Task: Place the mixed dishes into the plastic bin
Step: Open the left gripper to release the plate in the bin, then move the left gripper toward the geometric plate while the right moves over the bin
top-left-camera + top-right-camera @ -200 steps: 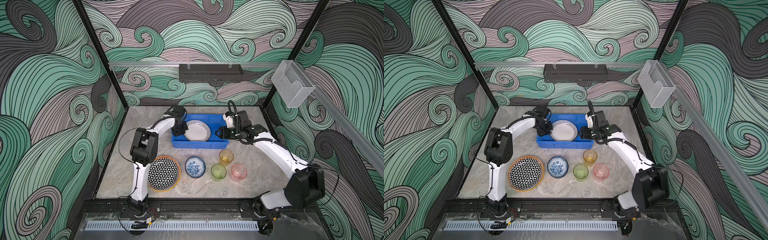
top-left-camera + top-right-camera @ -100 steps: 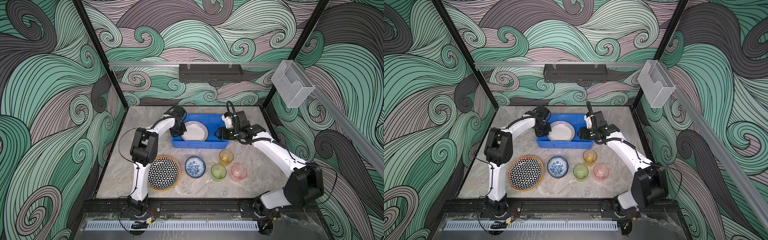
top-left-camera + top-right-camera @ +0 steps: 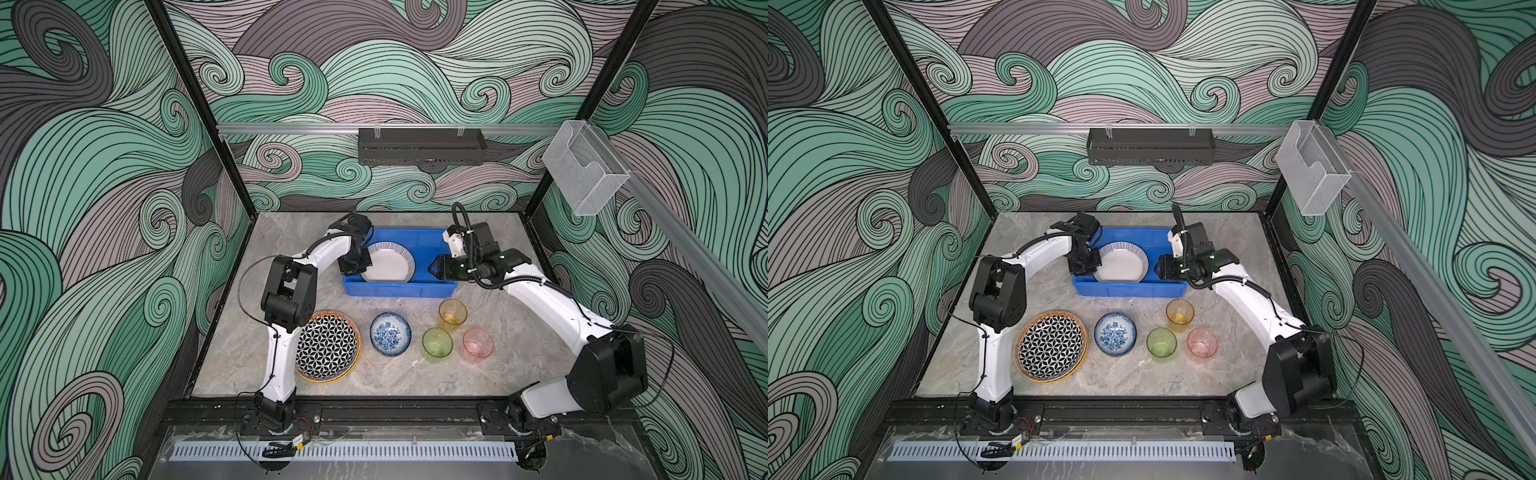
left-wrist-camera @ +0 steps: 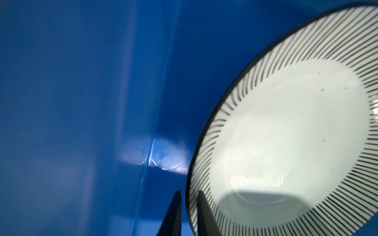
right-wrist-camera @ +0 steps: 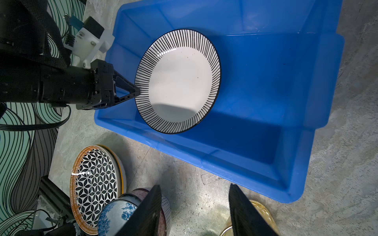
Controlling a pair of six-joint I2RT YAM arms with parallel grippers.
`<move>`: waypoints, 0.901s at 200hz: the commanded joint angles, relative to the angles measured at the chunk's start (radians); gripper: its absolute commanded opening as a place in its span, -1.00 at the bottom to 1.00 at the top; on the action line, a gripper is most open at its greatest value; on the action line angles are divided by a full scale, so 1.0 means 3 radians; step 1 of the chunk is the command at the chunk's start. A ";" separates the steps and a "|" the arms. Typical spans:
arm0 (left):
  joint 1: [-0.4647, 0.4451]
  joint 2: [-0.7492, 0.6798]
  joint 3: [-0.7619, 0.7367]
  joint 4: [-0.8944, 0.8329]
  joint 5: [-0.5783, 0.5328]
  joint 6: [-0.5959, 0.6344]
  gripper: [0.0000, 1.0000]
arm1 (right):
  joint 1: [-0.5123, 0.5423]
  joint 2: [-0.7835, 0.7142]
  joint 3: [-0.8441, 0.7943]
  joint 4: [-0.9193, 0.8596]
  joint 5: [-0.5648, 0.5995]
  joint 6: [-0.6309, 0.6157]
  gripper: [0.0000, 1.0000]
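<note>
The striped-rim plate (image 3: 388, 262) (image 5: 178, 81) leans tilted inside the blue plastic bin (image 3: 428, 239) (image 4: 81, 102), at its left end. My left gripper (image 3: 365, 259) (image 4: 189, 196) straddles the plate's left rim with its jaws slightly parted, and a sliver of blue shows between one finger and the rim. My right gripper (image 3: 431, 268) (image 5: 194, 185) stands open and empty by the bin's right end. On the table in front sit the star-patterned plate (image 3: 328, 345), the blue-floral bowl (image 3: 390, 333), and the orange (image 3: 452, 311), green (image 3: 437, 343) and pink (image 3: 478, 343) cups.
A black perforated tray (image 3: 422, 145) hangs on the back wall and a clear holder (image 3: 584, 172) on the right rail. The left arm's elbow (image 3: 289, 286) rises beside the star plate. Bare marble lies left and right of the bin.
The left gripper has carried the striped plate a little lower and further left in the bin, and its jaws have eased apart. The right gripper has barely shifted.
</note>
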 commanded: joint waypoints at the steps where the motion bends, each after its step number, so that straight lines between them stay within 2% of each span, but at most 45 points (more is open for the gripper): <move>1: -0.0006 0.0006 0.0122 -0.0165 -0.0082 0.0039 -0.68 | 0.0023 0.0030 0.0005 -0.0064 0.0041 -0.0047 0.09; 120: -0.0007 -0.0748 0.0055 -0.0185 0.0125 0.0141 -0.63 | 0.0193 0.0144 0.0249 -0.0178 0.0096 -0.0203 0.08; 180: -0.0001 -0.1429 -0.0657 0.0014 -0.0049 0.0031 -0.62 | 0.0543 0.0269 0.0508 -0.0307 0.0150 -0.0512 0.11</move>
